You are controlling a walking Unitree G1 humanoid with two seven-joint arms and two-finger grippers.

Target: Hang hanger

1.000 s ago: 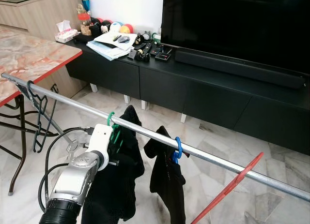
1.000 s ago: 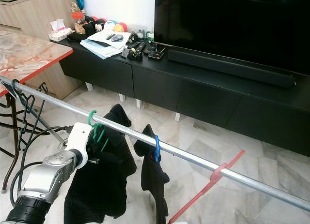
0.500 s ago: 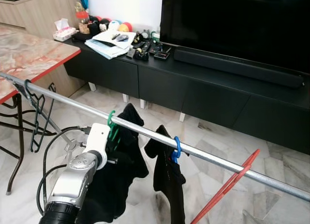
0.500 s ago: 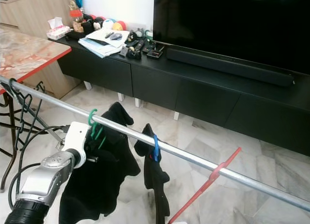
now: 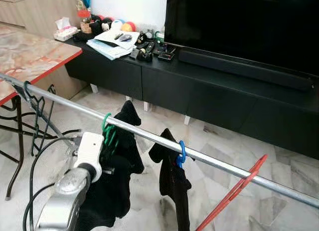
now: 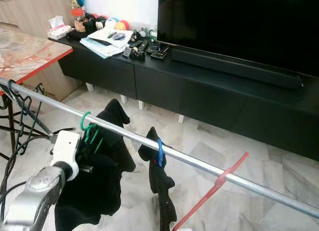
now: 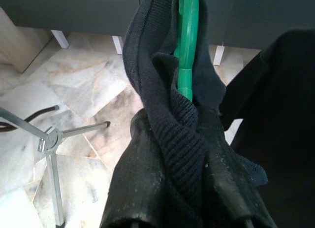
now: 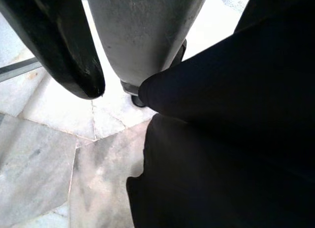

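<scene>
Left gripper (image 7: 189, 139) jaws clamp the green hanger (image 5: 108, 132) and its black garment (image 5: 112, 181) under the rail (image 5: 214, 161); right's state unclear

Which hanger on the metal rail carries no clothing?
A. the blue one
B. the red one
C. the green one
B: the red hanger hangs bare on the rail, while the green hanger and the blue hanger each carry a dark garment.

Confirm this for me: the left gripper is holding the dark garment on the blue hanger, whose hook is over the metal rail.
One thing is wrong: the hanger held by the left gripper is green, not blue. The left wrist view shows green plastic inside the dark garment between the fingers. Its hook is over the metal rail, as you said.
</scene>
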